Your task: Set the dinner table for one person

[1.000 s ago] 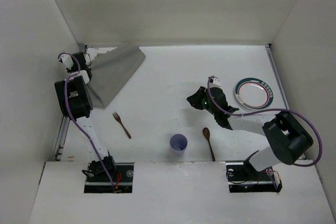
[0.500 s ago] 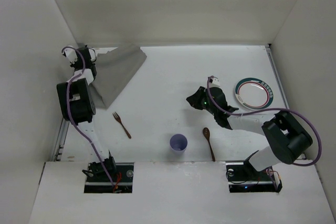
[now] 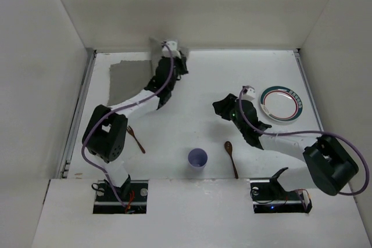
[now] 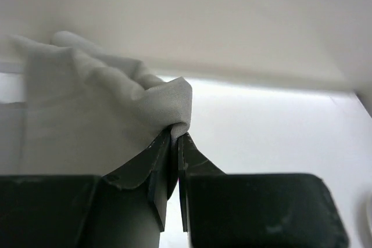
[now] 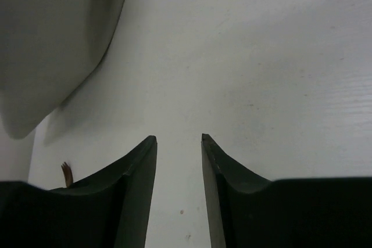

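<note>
The grey cloth placemat [image 3: 129,79] lies at the far left of the white dinner table [image 3: 232,74]. My left gripper [image 3: 167,55] is shut on one corner of it near the back wall and holds that corner up; the left wrist view shows the cloth [image 4: 87,114] bunched between the closed jaws of the gripper [image 4: 176,136]. My right gripper [image 3: 221,108] is open and empty over bare table at the middle; in its wrist view the gripper [image 5: 179,137] faces the cloth [image 5: 52,39].
A white plate [image 3: 283,104] with a green and red rim sits at the right. A brown fork [image 3: 135,138] lies at the left. A brown spoon [image 3: 231,158] and a blue cup [image 3: 197,158] sit near the front edge.
My left arm has swung from the far left corner rightward along the back wall, pulling the placemat corner with it. My right gripper has shifted slightly right.
</note>
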Controlling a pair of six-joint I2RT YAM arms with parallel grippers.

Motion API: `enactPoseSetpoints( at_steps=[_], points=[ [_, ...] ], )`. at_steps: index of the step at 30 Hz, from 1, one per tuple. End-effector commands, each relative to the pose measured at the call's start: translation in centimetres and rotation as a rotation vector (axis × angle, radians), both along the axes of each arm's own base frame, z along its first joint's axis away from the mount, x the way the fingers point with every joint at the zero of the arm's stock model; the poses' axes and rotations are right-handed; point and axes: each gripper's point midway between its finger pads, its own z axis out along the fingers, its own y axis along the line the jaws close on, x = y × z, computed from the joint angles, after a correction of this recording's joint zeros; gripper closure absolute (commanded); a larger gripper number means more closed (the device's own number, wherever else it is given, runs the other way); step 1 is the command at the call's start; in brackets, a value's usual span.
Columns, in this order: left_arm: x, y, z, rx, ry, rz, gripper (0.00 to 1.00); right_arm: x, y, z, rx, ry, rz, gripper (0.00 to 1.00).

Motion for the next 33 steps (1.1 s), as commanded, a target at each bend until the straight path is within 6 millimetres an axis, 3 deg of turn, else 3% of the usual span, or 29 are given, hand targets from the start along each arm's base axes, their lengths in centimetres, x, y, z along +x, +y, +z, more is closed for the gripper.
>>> enactPoseSetpoints(
  at_steps=[1,4,6,9,11,16,21,24,28,33],
  points=[
    [-2.6,-7.2,1.5,0.06,-0.139,-0.225,0.94,0.5,-3.1,2.5,0.025,-0.091,-0.172,0.52],
    [-4.5,-11.5,-1.9,0.101,-0.107,-0.346,0.88,0.6,-4.8,2.9,0.005,-0.101,-0.223,0.4],
    [-5.4,-13.2,-4.3,0.124,-0.073,-0.39,0.75,0.8,-5.2,2.7,0.006,-0.092,-0.227,0.35],
    [-6.5,-13.8,-6.3,0.156,-0.043,-0.413,0.57,1.1,-5.1,2.0,0.012,-0.07,-0.22,0.3],
    [-6.8,-12.7,-6.7,0.155,-0.029,-0.383,0.5,1.3,-5.0,1.5,0.009,-0.056,-0.223,0.27],
    [-6.1,-6.8,-6.6,0.148,0.003,-0.174,0.43,2.1,-5.2,0.2,0.018,-0.012,-0.238,0.21],
    [-6.6,0.5,-7.7,0.128,0.086,0.068,0.43,3.6,-7.3,-2.1,0.054,0.085,-0.309,0.19],
    [-7.4,5.3,-9.4,0.102,0.175,0.216,0.43,4.1,-8.4,-3.5,0.079,0.159,-0.34,0.18],
    [-9.0,11.0,-13.0,0.007,0.337,0.377,0.43,5.0,-9.2,-4.2,0.093,0.194,-0.371,0.22],
    [-9.6,15.9,-16.2,-0.112,0.422,0.499,0.47,6.4,-9.6,-5.5,0.143,0.251,-0.385,0.35]
  ],
)
